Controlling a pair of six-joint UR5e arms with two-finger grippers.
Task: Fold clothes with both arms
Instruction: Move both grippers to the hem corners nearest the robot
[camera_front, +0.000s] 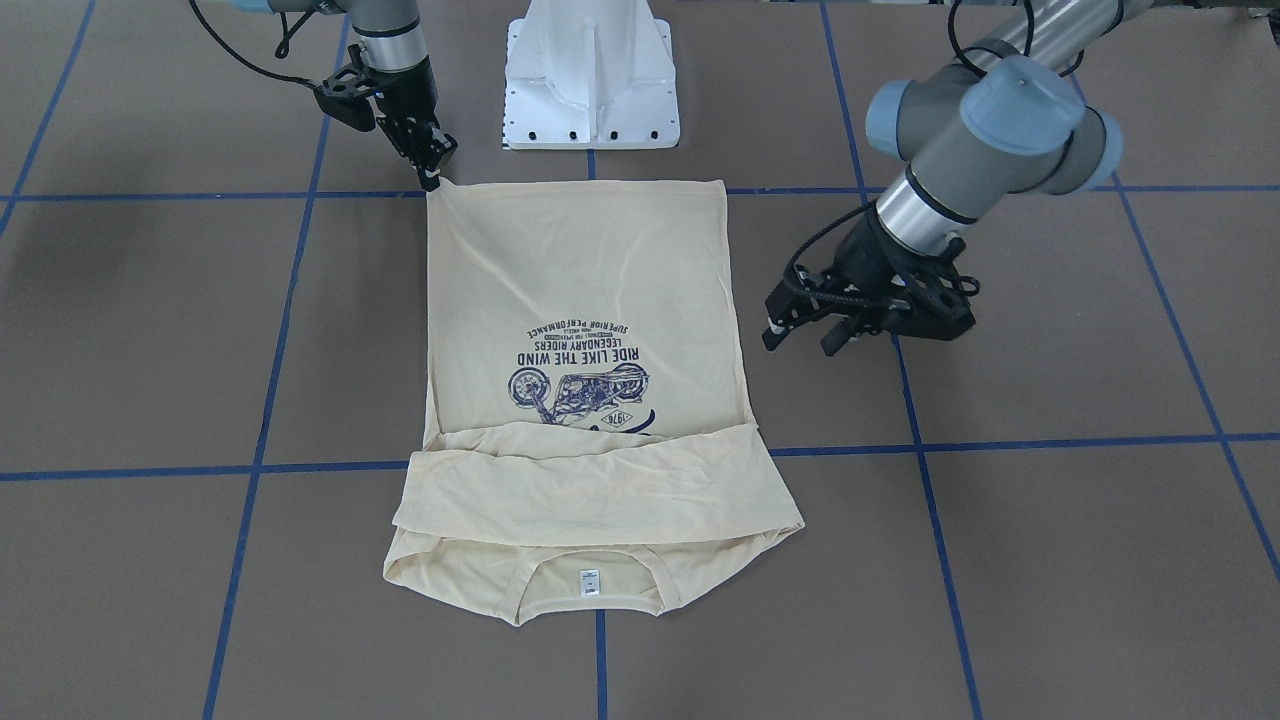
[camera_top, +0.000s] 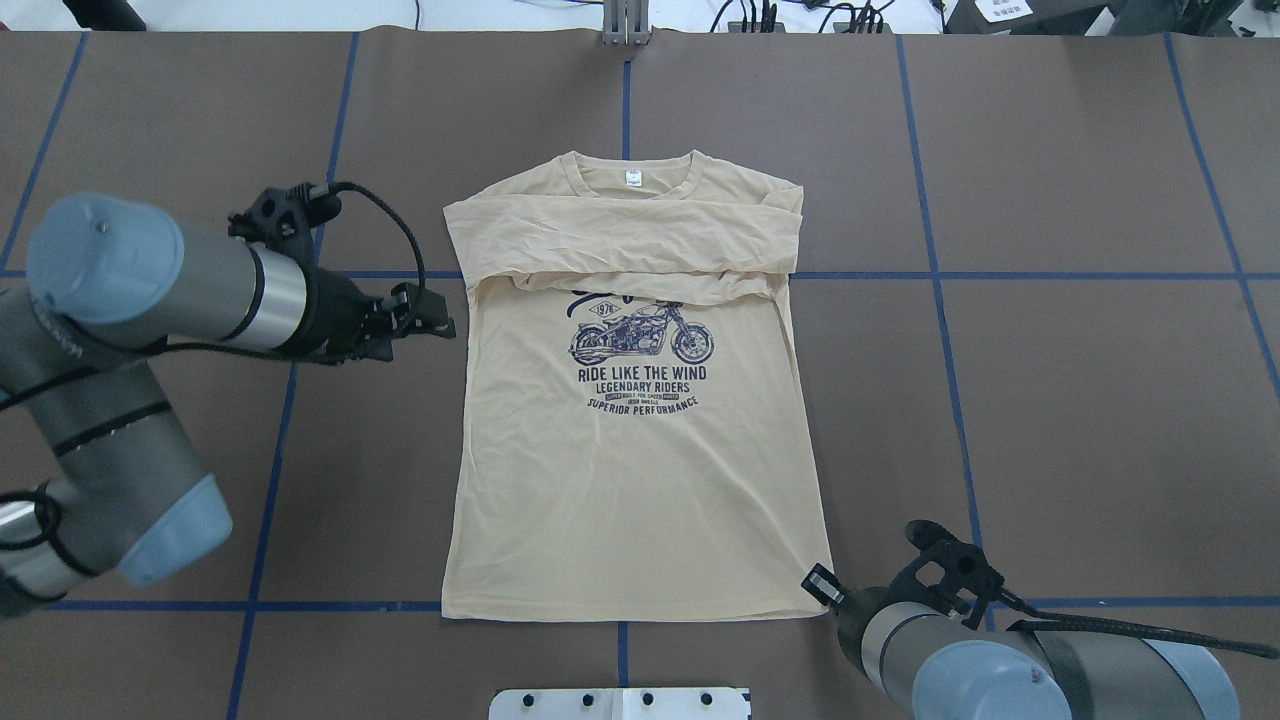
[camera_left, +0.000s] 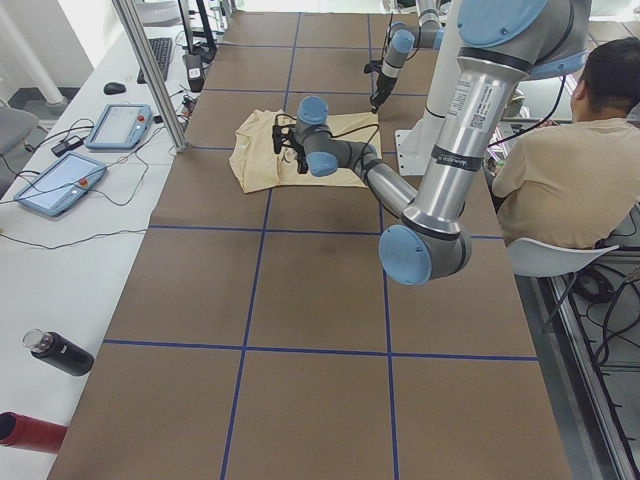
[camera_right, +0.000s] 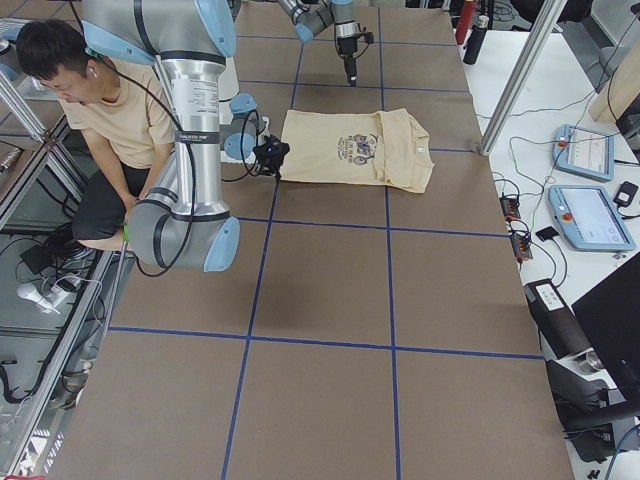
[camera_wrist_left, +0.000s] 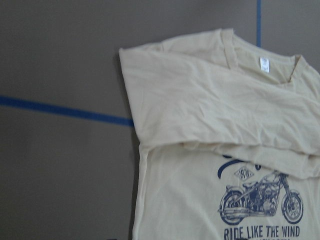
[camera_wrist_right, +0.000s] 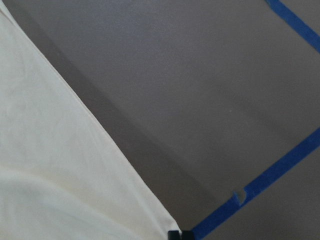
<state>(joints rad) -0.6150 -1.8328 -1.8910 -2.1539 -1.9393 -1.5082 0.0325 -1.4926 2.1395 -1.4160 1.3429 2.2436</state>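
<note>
right tool (camera_front: 432, 180) at t-shirt (camera_front: 580, 290) corner

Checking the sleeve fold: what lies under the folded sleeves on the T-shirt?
The folded sleeves cover the T-shirt's upper chest and the navy print's top; that lettering is hidden. The motorcycle shows.

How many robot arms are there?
2. The left arm is beside the T-shirt, near its folded-over sleeves. The right arm reaches to a corner of the shirt's bottom hem. No other arms show in any view.
</note>
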